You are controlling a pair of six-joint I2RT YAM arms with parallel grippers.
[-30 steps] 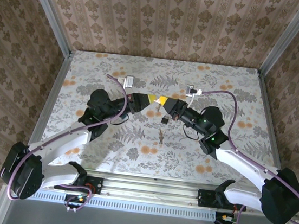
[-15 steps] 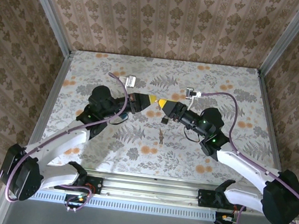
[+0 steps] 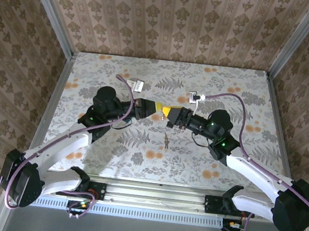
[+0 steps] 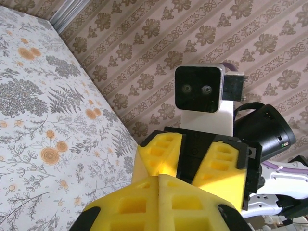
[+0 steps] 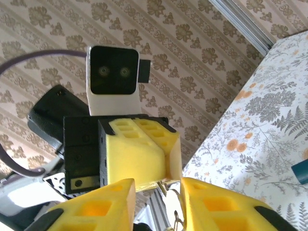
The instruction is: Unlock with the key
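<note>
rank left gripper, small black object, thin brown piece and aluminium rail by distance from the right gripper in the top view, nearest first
1. left gripper: tip to tip with the right gripper, on its left.
2. small black object: on the table, just nearward of it.
3. thin brown piece: on the table, farther toward the bases.
4. aluminium rail: along the near edge.
</note>
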